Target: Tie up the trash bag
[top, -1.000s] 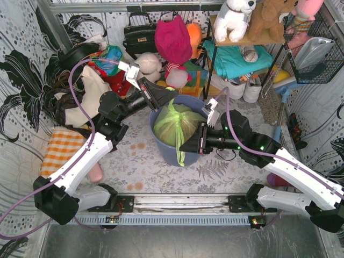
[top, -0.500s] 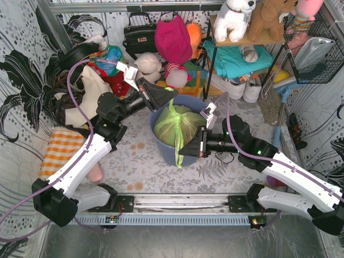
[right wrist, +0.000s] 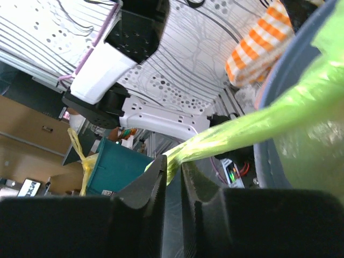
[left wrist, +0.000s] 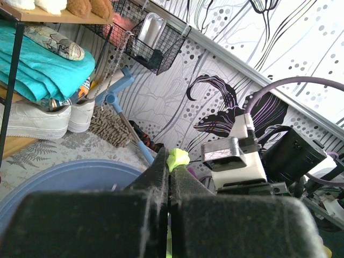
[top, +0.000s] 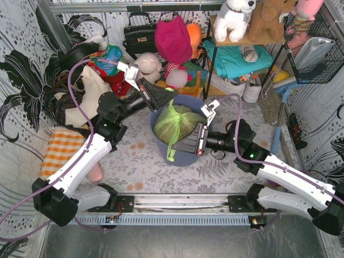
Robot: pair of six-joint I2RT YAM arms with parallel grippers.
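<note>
The trash bag point(top: 180, 124), thin lime-green plastic with something tan showing through, sits down inside the blue-grey round bin point(top: 160, 149). The bin stands on the patterned counter point(top: 140, 167), about midway between the two arms. The bag's top is gathered into a bunch near the far rim of the bin.

The left pincer point(top: 172, 100) reaches in from the far left side and meets that bunch at the top of the bag. From its own wrist camera the left pincer point(left wrist: 169, 161) is pressed tight together, with a small nub of green plastic point(left wrist: 178, 158) poking out past the fingertips, so it is pinching the bag.

The right pincer point(top: 176, 149) comes in low from the right, over the near rim of the bin. A long handle strip point(top: 171, 141) runs from the gathered top down the front of the bag to its tips, with the loose end dangling outside the bin wall. In the right wrist view the strip point(right wrist: 242, 126) stretches from the bag straight into the right pincer point(right wrist: 173, 167). Its fingers are almost together with only a narrow slit between them, and the strip is caught in that slit.

Off to the left an orange checked cloth point(top: 62, 150) lies on the counter. Behind the bin are a black handbag point(top: 140, 35) and a shelf with a white plush dog point(top: 235, 16).
</note>
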